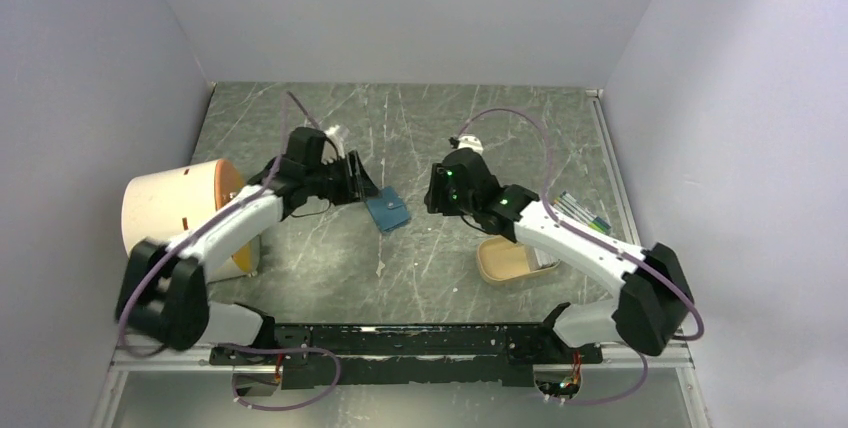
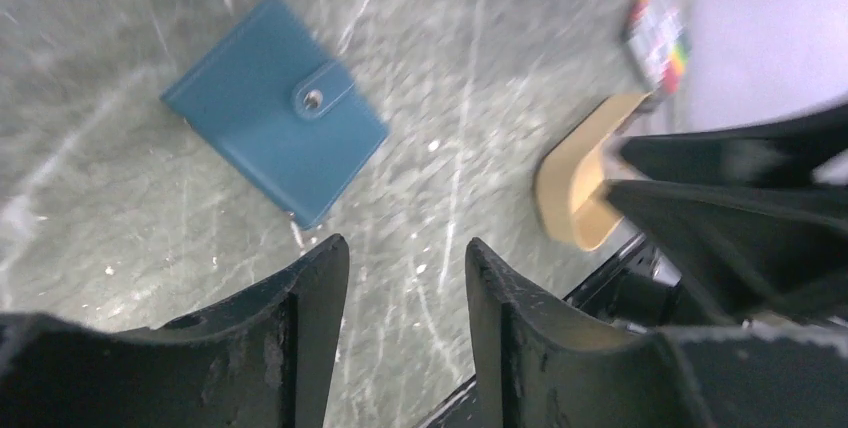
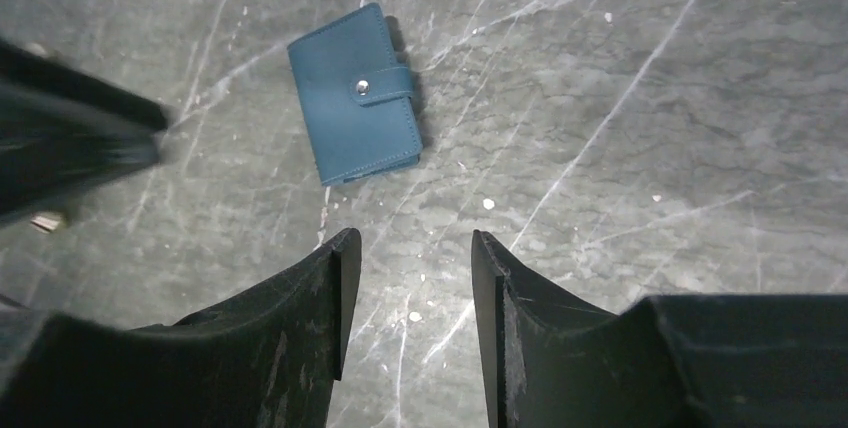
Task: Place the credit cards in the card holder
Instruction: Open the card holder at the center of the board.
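Both half-open, empty: left gripper (image 2: 407, 253), right gripper (image 3: 412, 243) | card holder (image 1: 388, 210) (snapped shut) between them | tray (image 1: 493, 266), markers (image 1: 583, 210) rightward

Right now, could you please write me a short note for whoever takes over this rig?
Left jaws: apart, empty, hovering beside the wallet.
Right jaws: apart, empty, hovering on the wallet's other side.
Wallet: flat on the table, snapped shut, touched by neither arm.
Cards: I cannot make them out in any view.
Done: nothing that shows; the wallet is not yet opened.
Left: find the cards, unsnap the wallet, slide them in.
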{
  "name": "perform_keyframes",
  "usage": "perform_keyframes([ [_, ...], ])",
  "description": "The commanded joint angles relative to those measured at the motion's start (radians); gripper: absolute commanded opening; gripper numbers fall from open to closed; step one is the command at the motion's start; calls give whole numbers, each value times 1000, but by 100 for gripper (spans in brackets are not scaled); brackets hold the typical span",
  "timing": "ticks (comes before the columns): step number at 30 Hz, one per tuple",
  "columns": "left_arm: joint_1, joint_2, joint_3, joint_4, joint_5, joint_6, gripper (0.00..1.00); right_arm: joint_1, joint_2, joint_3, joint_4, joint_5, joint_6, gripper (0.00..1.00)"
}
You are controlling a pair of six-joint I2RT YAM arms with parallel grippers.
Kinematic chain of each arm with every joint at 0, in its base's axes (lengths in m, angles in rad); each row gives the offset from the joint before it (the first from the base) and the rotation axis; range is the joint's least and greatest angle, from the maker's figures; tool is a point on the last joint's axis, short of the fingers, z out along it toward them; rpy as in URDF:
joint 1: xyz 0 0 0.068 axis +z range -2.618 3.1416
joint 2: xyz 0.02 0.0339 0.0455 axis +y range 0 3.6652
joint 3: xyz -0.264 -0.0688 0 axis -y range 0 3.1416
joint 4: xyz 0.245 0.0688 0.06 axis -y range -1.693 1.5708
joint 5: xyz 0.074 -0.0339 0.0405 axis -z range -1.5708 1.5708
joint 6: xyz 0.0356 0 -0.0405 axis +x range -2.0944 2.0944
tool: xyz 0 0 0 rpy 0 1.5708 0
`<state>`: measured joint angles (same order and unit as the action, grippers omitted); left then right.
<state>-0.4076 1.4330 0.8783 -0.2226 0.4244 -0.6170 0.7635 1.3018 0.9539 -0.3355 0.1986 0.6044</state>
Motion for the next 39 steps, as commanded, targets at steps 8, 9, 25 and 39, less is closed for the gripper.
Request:
perform_keyframes([
  [8, -2, -538, 13, -312, -407, 8, 85, 93, 302, 162, 141, 6, -196, 43],
  [9, -2, -571, 9, -322, -421, 3, 94, 98, 331, 177, 144, 11, -206, 42],
  [25, -1, -764, -24, -394, -515, -17, 98, 140, 692, 420, 87, 54, -299, 38],
  [39, -2, -785, -27, -392, -511, -33, 95, 157, 821, 422, 58, 242, -312, 12],
])
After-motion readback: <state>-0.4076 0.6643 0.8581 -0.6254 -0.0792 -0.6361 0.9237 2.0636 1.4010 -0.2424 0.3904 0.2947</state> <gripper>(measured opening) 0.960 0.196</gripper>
